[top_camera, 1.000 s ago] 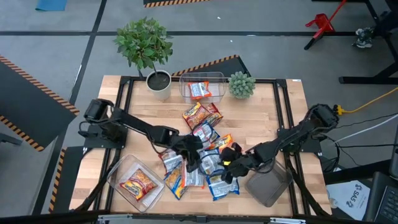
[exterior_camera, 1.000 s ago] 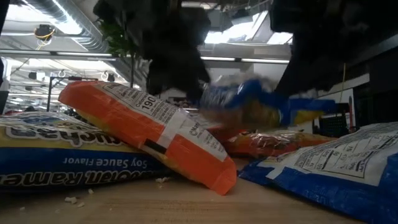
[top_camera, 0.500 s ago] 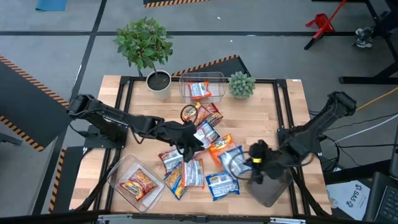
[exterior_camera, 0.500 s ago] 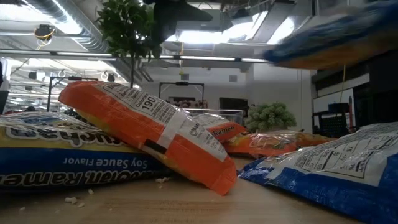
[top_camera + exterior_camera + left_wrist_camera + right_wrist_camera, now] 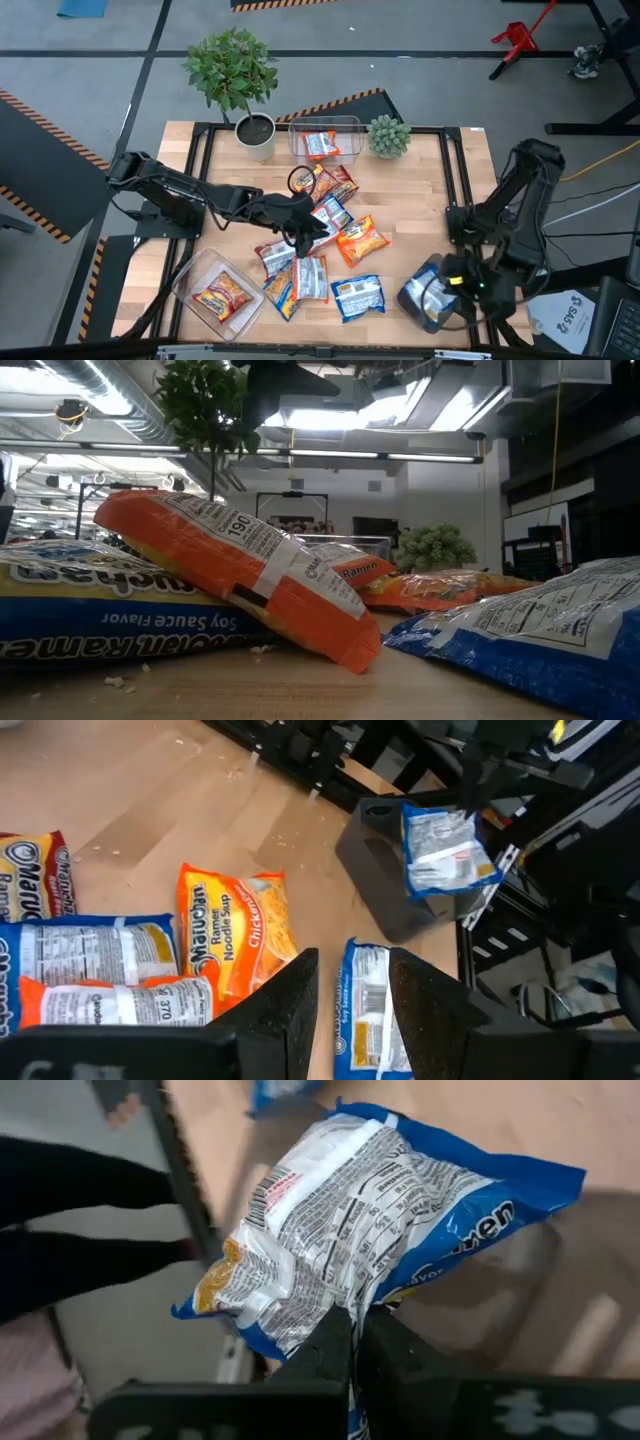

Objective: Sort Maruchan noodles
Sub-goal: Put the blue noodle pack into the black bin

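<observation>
Several Maruchan packets (image 5: 325,245), blue-and-white, red and orange, lie flat in a loose pile at the table's middle. My left gripper (image 5: 352,960) hovers open above the pile (image 5: 303,232), touching nothing. My right gripper (image 5: 358,1320) is shut on one blue-and-white packet (image 5: 370,1220) over the dark tub (image 5: 432,312) at the near right corner. In the low view an orange packet (image 5: 230,570) leans on a blue one (image 5: 100,620). My right gripper pinches the blue-and-white packet between its two fingers at one edge (image 5: 325,1295). The packet's white printed back faces the wrist camera. In the left wrist view the packet (image 5: 440,845) hangs below the fingers, lifted clear above the dark tub (image 5: 385,880).
A clear tub (image 5: 325,140) at the far edge holds a packet; another clear tub (image 5: 215,292) at the near left holds a red-orange one. Two potted plants (image 5: 235,75) (image 5: 388,135) stand along the far edge. A person's dark trouser leg shows beyond the table.
My right gripper has carried the blue-and-white packet up off the pile and toward the table's near right corner, ending over the dark tub. My left gripper has risen over the pile. The other packets have stayed put.
</observation>
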You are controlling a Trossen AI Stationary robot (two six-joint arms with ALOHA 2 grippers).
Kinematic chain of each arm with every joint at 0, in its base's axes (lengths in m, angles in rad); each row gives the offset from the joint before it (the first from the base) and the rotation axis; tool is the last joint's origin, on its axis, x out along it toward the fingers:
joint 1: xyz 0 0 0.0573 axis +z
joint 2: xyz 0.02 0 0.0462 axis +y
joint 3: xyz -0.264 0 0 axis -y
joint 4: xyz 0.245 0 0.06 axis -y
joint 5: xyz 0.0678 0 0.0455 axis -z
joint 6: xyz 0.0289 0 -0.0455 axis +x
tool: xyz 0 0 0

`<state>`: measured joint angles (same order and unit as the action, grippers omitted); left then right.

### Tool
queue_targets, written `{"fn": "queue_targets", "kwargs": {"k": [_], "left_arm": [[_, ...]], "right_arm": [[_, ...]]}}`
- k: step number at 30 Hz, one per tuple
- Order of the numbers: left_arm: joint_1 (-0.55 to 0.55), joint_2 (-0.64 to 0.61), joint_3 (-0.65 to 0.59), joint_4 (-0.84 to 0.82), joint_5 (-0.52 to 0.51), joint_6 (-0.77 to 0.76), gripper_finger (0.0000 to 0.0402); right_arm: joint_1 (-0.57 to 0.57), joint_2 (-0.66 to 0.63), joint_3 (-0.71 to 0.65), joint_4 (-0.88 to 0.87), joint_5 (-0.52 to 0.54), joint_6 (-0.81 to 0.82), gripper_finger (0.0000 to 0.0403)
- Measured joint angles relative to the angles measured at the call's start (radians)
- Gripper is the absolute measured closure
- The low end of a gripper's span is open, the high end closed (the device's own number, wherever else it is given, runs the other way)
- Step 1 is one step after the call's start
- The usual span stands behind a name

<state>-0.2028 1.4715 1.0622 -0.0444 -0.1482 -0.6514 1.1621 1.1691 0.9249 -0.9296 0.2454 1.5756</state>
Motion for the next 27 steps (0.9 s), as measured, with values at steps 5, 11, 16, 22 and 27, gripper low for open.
{"fn": "queue_targets", "kwargs": {"k": [5, 11, 16, 22, 27], "left_arm": [[0.001, 0.000, 0.000, 0.000, -0.009, 0.000, 0.0282], [0.002, 0.000, 0.000, 0.000, -0.045, 0.000, 0.0282], [0.002, 0.000, 0.000, -0.007, -0.044, 0.000, 0.0282], [0.014, 0.008, 0.000, -0.007, 0.047, 0.039, 0.0282], [0.015, 0.018, -0.001, -0.008, 0.076, 0.080, 0.0282]], "right_arm": [[0.010, 0.027, -0.001, -0.035, -0.012, 0.003, 0.0402], [0.009, 0.053, -0.001, -0.051, -0.036, -0.042, 0.0350], [0.009, 0.052, -0.001, -0.083, -0.020, -0.038, 0.0255], [0.007, 0.033, 0.017, -0.045, 0.168, -0.126, 0.0192], [-0.141, 0.074, 0.036, 0.169, 0.220, -0.531, 0.0192]]}}
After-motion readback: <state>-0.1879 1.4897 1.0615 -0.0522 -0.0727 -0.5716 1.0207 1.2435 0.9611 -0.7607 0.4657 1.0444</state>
